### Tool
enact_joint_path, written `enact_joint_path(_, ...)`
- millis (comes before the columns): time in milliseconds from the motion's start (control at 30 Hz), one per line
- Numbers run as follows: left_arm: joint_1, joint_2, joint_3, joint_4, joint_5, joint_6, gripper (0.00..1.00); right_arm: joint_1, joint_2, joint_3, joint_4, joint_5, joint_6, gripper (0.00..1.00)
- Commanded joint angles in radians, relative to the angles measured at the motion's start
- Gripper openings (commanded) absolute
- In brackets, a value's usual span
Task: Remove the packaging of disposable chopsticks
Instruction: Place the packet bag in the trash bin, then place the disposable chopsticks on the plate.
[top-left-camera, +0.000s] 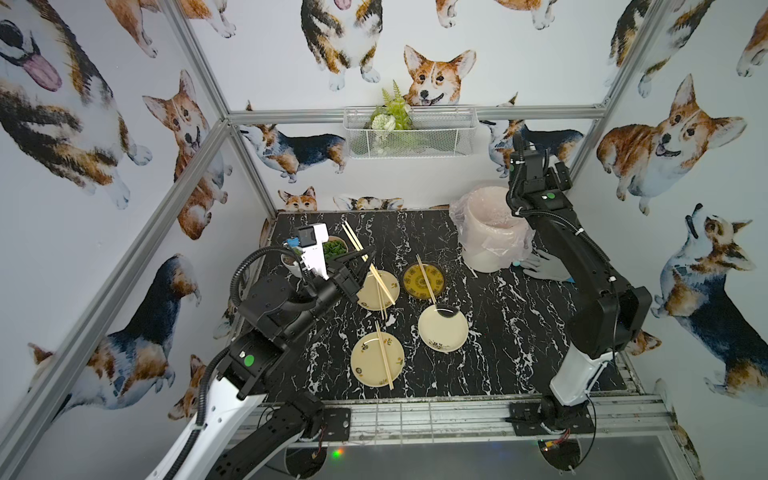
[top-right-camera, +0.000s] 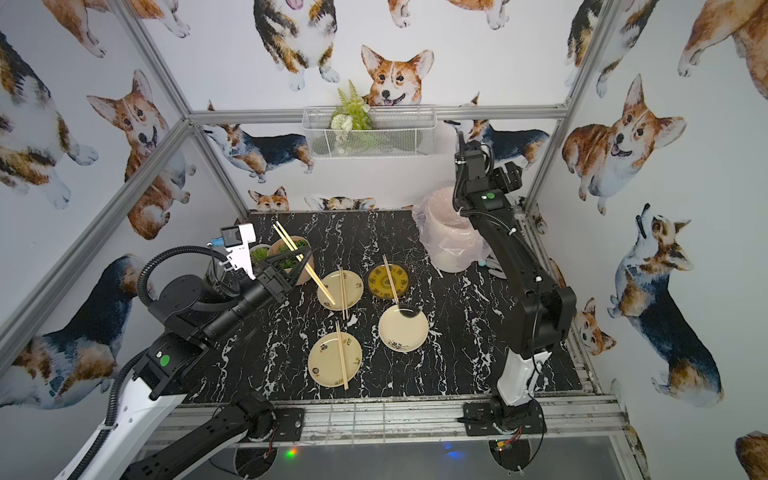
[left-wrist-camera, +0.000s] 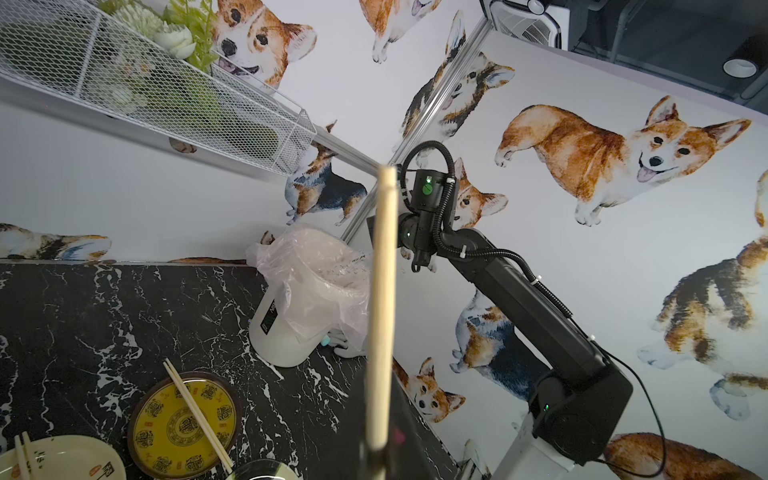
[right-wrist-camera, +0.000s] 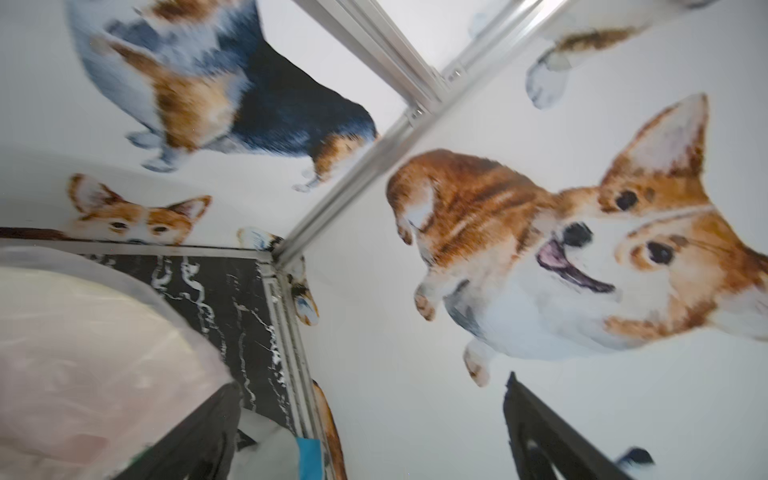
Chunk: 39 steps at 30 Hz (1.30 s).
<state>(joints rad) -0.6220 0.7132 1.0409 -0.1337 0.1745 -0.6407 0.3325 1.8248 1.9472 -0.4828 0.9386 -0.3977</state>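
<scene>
My left gripper (top-left-camera: 368, 255) is shut on a bare pair of disposable chopsticks (top-left-camera: 353, 241), held slanted above the back-left cream plate (top-left-camera: 368, 297). In the left wrist view that pair (left-wrist-camera: 382, 291) rises straight out of the closed jaws. Three other bare pairs lie on plates: one on that cream plate (top-left-camera: 381, 305), one on the yellow plate (top-left-camera: 427, 276), one on the front plate (top-left-camera: 384, 359). My right gripper (right-wrist-camera: 370, 380) is open and empty, high beside the bin (right-wrist-camera: 83, 332). The packaging is out of view.
A white bin with a crinkly pink liner (top-left-camera: 492, 239) stands at the back right, with a grey glove (top-left-camera: 544, 268) beside it. A fourth cream plate (top-left-camera: 442, 332) holds no sticks. Bowls of greens (top-left-camera: 334, 249) sit under the left wrist. A wire basket (top-left-camera: 409, 133) hangs on the back wall.
</scene>
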Motion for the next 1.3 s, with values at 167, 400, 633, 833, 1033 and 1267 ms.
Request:
enact_joint_path(167,0.001,-0.023,0.016,0.007,-0.006,0.007,0.0,0.03,0.006,0.104,-0.14,-0.552,0.45,1.0)
enact_joint_path(400,0.001,-0.055,0.004,-0.011,-0.022,0.02,0.0,-0.038,-0.02,0.055,-0.196,-0.789,0.674,1.0)
enact_joint_path(633,0.001,-0.042,-0.002,-0.017,-0.011,0.019,0.0,-0.026,-0.171,-0.018,-0.161,-0.883,0.754,0.86)
enact_joint_path(833,0.001,0.001,-0.012,0.028,0.06,0.014,0.0,0.141,-0.393,-0.192,-0.088,-1.03,0.726,0.65)
enact_joint_path(1033,0.001,0.085,-0.024,0.128,0.234,-0.027,0.0,0.337,-0.569,-0.56,0.331,-1.553,0.868,0.57)
enact_joint_path(1267,0.001,0.133,-0.041,0.224,0.339,-0.066,0.0,0.567,-0.572,-0.638,0.404,-1.592,0.848,0.58)
